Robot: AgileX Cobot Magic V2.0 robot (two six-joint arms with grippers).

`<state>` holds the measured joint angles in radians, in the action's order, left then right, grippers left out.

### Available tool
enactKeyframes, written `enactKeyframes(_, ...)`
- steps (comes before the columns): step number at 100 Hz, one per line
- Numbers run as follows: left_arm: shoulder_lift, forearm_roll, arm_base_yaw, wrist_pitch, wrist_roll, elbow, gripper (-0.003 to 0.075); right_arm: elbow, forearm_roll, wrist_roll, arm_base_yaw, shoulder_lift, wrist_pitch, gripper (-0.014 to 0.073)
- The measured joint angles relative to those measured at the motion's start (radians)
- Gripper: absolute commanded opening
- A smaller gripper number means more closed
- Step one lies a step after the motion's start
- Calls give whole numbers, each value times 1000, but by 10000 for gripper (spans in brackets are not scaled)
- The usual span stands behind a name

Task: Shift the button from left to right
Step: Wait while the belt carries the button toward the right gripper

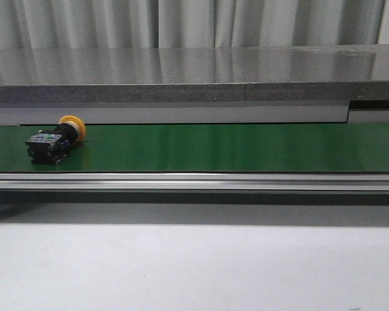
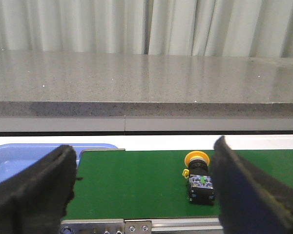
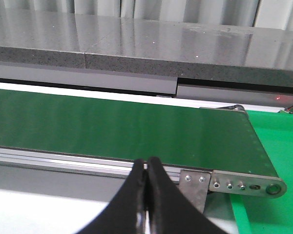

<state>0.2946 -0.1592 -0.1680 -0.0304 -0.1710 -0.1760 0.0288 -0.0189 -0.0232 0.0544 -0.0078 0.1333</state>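
Observation:
The button lies on its side on the green conveyor belt, near the belt's left end, yellow cap toward the back. In the left wrist view the button lies on the belt with its black body and silvery-green part toward the camera. My left gripper is open and empty; its two black fingers stand wide apart in front of the belt's edge, the button just inside one finger. My right gripper is shut and empty, in front of the belt's near rail. Neither gripper shows in the front view.
A grey stone counter runs behind the belt. A blue bin sits beyond the belt's left end. A green surface lies past the belt's right end roller. A metal rail edges the belt's front.

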Motion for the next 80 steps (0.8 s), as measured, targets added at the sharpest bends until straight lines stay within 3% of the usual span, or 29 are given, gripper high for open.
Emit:
enactKeyframes(26, 0, -1, 0, -8, 0, 2, 3, 0, 0, 0, 0, 0, 0, -122)
enactKeyframes(80, 0, -1, 0, -8, 0, 2, 5, 0, 0, 0, 0, 0, -72, -122)
